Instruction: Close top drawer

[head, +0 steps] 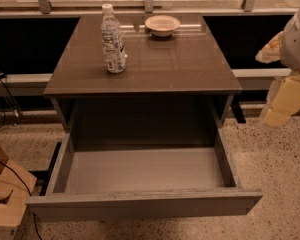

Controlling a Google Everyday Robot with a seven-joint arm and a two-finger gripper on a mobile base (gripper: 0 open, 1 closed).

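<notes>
Obs, single cam view, looking down on the desk (pixel 165 69) from its front side:

- top drawer (pixel 145 171): you have it pulled well out toward the cam. Its tall flat front panel runs along the bottom of the frame, right end sitting a bit higher than the left. Inside is lighter grey, w/ side walls and floor both visible. Dark cavity behind it under the desk top.
- tool (pixel 276 111): far right edge of frame, off to the right of the desk, hanging above the floor (pixel 280 184). Well apart from the drawer and touching nothing. Whether it's spread or pressed together: can't tell from this view.
- water bottle (pixel 113 41): upright on the desk top, left of centre, white cap, printed label.
- bowl (pixel 162 25): pale, shallow, near the back edge of the desk top, to the right of the bottle and apart from it.
- tan boxy object (pixel 7 204): bottom-left corner, just beside the drawer's front left end, w/ a dark cable across it. Can't ID it.
- floor: speckled, light
</notes>
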